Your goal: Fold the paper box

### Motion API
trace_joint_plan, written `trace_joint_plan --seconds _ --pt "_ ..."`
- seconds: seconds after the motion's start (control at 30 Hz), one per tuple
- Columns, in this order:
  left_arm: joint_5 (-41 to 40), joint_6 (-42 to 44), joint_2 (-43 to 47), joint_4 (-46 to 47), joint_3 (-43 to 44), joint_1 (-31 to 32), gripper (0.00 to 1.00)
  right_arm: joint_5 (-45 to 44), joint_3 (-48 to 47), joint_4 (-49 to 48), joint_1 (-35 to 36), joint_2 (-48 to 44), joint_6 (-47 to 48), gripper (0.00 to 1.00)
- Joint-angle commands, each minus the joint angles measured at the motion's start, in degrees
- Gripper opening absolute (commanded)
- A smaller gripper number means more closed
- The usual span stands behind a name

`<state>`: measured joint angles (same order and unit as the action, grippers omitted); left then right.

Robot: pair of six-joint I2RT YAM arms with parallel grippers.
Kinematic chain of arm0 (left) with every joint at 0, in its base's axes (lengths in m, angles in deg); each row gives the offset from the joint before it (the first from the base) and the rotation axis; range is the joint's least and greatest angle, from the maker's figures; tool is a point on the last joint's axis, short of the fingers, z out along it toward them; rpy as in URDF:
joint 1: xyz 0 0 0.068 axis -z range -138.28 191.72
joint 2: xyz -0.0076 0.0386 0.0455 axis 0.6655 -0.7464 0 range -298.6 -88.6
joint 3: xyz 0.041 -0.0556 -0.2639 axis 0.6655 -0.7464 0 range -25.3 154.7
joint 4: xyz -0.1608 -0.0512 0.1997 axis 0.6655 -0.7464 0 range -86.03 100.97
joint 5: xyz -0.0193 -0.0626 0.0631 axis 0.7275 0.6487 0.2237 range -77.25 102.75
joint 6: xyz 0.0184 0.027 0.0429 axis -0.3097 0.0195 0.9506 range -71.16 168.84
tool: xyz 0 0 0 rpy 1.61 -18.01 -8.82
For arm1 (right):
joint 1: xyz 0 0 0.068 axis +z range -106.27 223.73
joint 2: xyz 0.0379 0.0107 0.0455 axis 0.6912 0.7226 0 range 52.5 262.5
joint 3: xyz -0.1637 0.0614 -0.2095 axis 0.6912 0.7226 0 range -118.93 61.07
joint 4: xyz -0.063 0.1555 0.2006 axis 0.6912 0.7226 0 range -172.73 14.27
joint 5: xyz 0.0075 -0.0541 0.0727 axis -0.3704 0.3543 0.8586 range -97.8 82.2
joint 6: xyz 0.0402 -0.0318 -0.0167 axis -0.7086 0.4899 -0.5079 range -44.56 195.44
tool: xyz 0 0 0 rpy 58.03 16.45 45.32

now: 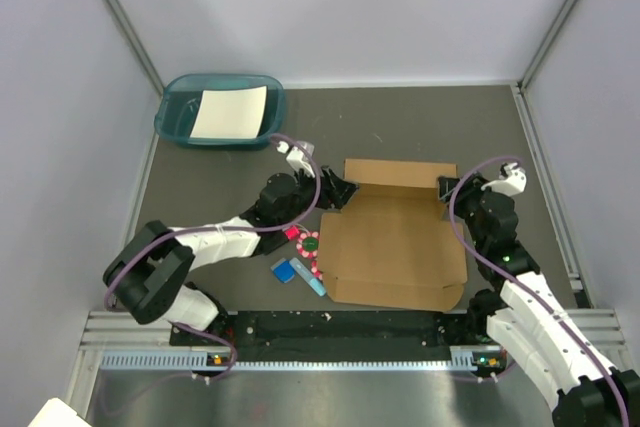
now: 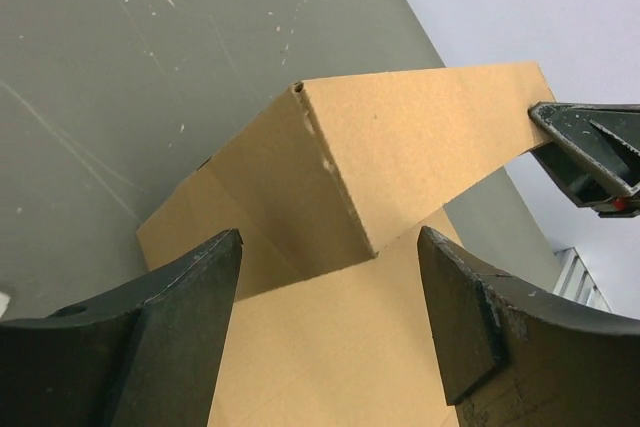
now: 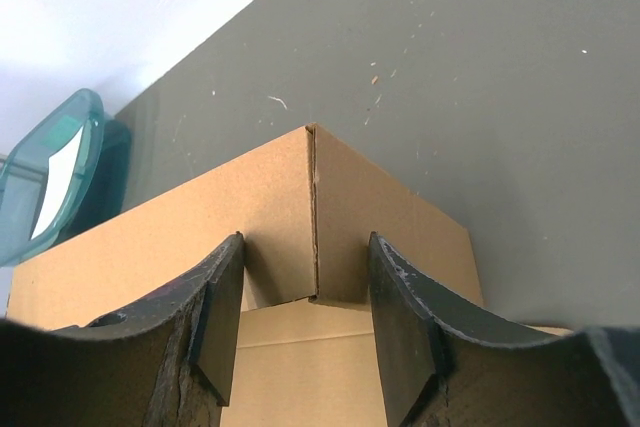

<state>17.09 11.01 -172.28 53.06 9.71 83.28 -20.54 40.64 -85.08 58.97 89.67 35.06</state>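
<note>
Left pincer spread wide, a raised corner of the paper box between its jaws. Right pincer straddles the other raised corner; pinching or not, cannot tell. The box lies mid-desk, toward the near edge, back flap upright

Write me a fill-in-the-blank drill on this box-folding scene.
The white sheet lies in the teal ____. The left gripper and the right gripper each sit at a far ____ of the box. The small coloured items lie on the box's ____ side.
Missing words: tray; corner; left.
</note>
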Motion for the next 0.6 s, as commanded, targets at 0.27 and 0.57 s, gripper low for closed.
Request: trace_joint_plan --seconds 0.27,0.57 --pt "-1.4 2.1 7.7 -5.2 -1.1 -2.2 0.79 5.1 1.5 15.6 0.7 2.6 1.2 0.41" --pt "1.7 0.6 1.2 -5.1 4.7 -2.2 0.77 5.2 1.2 15.6 0.7 3.1 1.4 0.42"
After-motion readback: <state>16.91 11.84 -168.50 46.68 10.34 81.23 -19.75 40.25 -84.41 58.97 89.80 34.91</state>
